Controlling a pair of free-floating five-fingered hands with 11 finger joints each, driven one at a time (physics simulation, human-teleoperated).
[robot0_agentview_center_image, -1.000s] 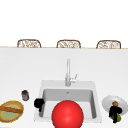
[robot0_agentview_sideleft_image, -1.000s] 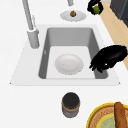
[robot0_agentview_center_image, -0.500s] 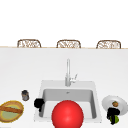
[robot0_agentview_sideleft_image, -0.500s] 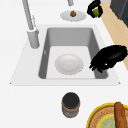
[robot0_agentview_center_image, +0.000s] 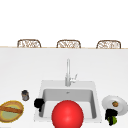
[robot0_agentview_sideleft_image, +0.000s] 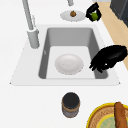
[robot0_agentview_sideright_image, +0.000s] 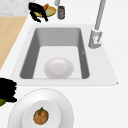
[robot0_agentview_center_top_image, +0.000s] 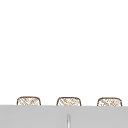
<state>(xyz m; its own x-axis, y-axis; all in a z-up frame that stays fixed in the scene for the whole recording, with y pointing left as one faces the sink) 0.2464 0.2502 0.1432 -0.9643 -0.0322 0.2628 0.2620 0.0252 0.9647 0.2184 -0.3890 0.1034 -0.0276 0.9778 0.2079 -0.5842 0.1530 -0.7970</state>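
**Two hands at one sink**

The right hand (robot0_agentview_sideleft_image: 93, 13) is clenched round one green fruit (robot0_agentview_sideleft_image: 94, 16) beside one plate (robot0_agentview_sideleft_image: 72, 16) at the counter's right front corner. The left hand (robot0_agentview_sideleft_image: 108, 58), fingers curled and holding nothing, hangs over the sink's (robot0_agentview_sideleft_image: 30, 72) front left edge, near one jar (robot0_agentview_sideleft_image: 71, 104).

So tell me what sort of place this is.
Most likely a home kitchen counter. A sink with a tall faucet is set into the white top, a plate lies in the basin, and woven chairs line the far side.
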